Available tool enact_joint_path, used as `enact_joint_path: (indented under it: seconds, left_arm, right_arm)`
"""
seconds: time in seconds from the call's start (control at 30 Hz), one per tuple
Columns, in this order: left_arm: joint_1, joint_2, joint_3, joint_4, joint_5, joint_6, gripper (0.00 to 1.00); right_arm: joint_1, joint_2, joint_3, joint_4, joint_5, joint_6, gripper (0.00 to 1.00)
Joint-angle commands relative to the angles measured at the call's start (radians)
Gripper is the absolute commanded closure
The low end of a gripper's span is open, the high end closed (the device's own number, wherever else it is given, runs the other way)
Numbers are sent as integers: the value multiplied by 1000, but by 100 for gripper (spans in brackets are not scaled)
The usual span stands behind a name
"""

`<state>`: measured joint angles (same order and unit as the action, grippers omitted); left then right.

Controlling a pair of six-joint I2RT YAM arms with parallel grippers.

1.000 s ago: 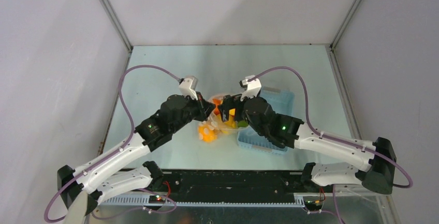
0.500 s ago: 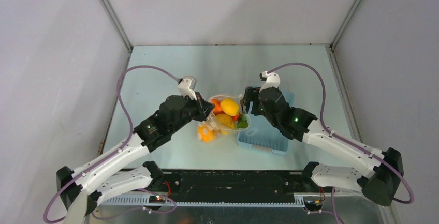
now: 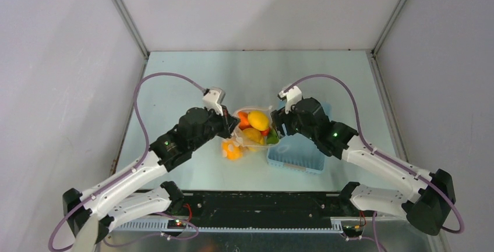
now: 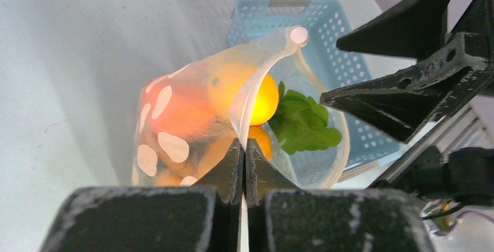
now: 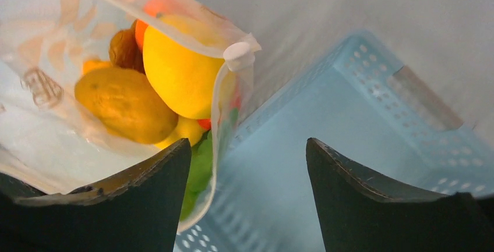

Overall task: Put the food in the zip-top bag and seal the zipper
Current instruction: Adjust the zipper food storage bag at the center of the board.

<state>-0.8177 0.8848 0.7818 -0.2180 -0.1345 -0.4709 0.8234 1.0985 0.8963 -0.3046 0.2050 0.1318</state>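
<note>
The zip-top bag (image 3: 251, 128) is found at the middle of the bench (image 3: 192, 83), held up with its mouth open between the two arms. Food is seen inside it: a yellow lemon (image 3: 258, 117) uppermost, orange and red pieces beneath, and a green leafy piece (image 4: 303, 124) at the side towards the basket. The zipper (image 5: 145, 4) is unsealed, and its slider (image 5: 239, 55) is parked at one end of the strip. The left jaws are closed tight on the rim of the bag. The right jaws are spread open, with the slider end of the rim in the gap near one finger; no grip is made there. A light blue perforated basket (image 3: 303, 160) is set just beside the bag, under the right arm.
</note>
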Motion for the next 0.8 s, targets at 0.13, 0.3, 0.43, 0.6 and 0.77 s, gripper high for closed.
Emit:
enact_joint_path:
  seconds: [0.13, 0.3, 0.43, 0.6, 0.77]
  left_arm:
    - [4, -152, -80, 78, 207, 506, 100]
    - [81, -230, -114, 91, 401, 635, 100]
    - [148, -229, -104, 41, 581, 729, 100]
    - [186, -186, -75, -32, 679, 824, 100]
    - [211, -148, -36, -40, 694, 800, 100]
  right_arm:
    - [-155, -113, -17, 52, -442, -466, 22]
    - [-242, -158, -64, 63, -772, -622, 21]
    - [-257, -118, -75, 62, -906, -712, 22]
    - [-255, -17, -76, 116, -995, -770, 23]
    - [-199, 38, -76, 121, -1033, -794, 25]
